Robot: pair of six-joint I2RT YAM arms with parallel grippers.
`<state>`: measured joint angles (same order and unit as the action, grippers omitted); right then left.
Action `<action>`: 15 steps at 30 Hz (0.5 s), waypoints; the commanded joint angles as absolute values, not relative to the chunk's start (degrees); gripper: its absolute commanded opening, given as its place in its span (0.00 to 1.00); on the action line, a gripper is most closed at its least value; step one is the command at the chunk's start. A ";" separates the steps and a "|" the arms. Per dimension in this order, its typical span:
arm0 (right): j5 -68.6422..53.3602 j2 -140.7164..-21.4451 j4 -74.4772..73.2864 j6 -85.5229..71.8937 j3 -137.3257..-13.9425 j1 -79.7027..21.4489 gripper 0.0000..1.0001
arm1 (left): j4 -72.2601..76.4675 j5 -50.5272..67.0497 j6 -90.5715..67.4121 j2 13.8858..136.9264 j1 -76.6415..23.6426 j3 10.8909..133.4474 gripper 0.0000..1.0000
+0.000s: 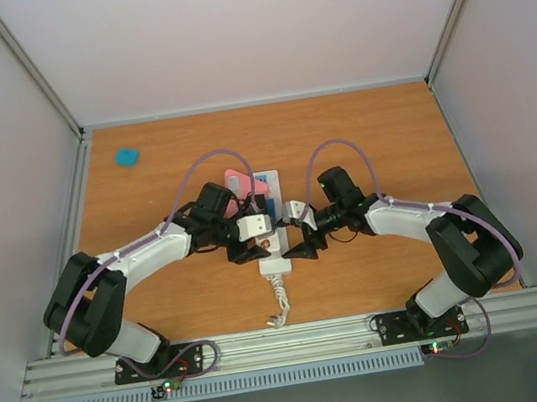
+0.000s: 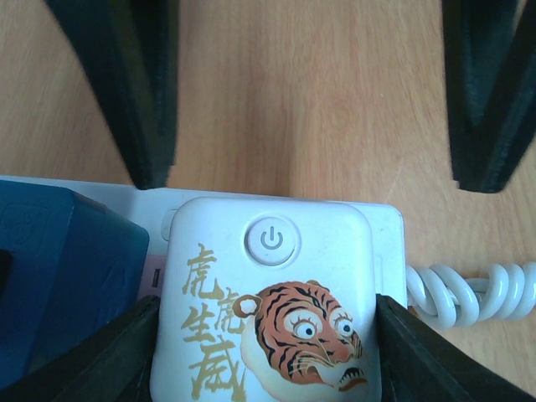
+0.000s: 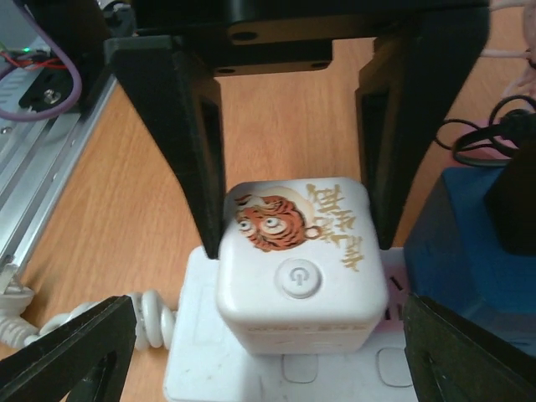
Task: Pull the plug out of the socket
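The plug is a white cube (image 2: pixel 268 293) with a tiger picture and a power button. It sits on the near end of the white power strip (image 2: pixel 390 243), the socket. My left gripper (image 2: pixel 268 343) is shut on the cube, one finger pressed on each side; this grip also shows in the right wrist view (image 3: pixel 293 243). My right gripper (image 3: pixel 268 360) is open wide, its fingers (image 2: pixel 146 100) spread either side of the strip's end (image 3: pixel 201 368) and holding nothing. In the top view both grippers, left (image 1: pixel 252 242) and right (image 1: pixel 302 239), meet over the strip (image 1: pixel 276 264).
A dark blue plug (image 3: pixel 469 243) sits in the neighbouring outlet, right beside the cube. A pink plug (image 1: pixel 243 185) sits further up the strip. The strip's coiled white cord (image 2: pixel 469 293) runs toward the table's near edge. A small blue item (image 1: pixel 126 156) lies far left.
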<state>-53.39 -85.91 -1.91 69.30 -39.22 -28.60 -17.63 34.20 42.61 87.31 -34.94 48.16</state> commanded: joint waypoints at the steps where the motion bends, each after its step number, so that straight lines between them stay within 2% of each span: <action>1: -53.47 -88.21 9.73 60.03 -38.97 -30.90 0.89 | -20.77 33.86 47.35 84.15 -34.24 45.93 0.31; 10: -50.86 -92.81 25.08 56.75 -32.90 -35.24 0.89 | -21.29 33.70 48.63 81.77 -33.27 43.35 0.31; 15: -49.43 -94.31 28.04 57.20 -31.15 -35.67 0.89 | -21.21 34.52 48.63 81.56 -33.15 43.48 0.31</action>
